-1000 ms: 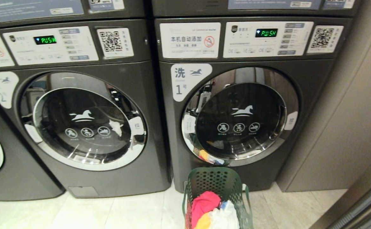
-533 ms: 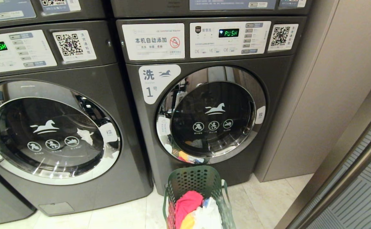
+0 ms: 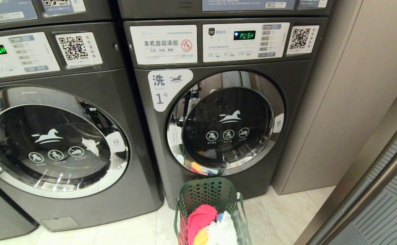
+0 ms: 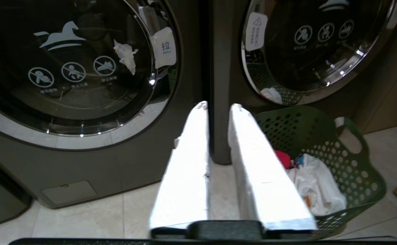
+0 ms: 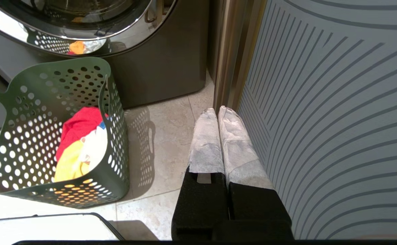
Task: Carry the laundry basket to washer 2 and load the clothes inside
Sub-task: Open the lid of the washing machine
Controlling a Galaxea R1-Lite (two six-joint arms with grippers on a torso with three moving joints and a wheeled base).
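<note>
The laundry basket [image 3: 208, 204] stands on the pale tiled floor [image 3: 116, 231] at about 6 o'clock in my head view, its far wall close against the foot of the washer marked "1" [image 3: 218, 112]. The clothes [image 3: 208, 224] lie heaped inside it: a red-pink piece, a yellow-orange one and a white one with a bit of blue. Washer 2 [image 3: 55, 136] is at 9 o'clock, its round chrome-rimmed door closed, its number label out of the head view.

My left gripper [image 4: 218, 106] hangs above the floor before the seam between the two washers, fingers slightly parted with nothing between them; the basket sits just beside it. My right gripper [image 5: 217, 109] is pressed closed and empty, beside a striped panel [image 5: 337, 119], the basket well apart from it.
</note>
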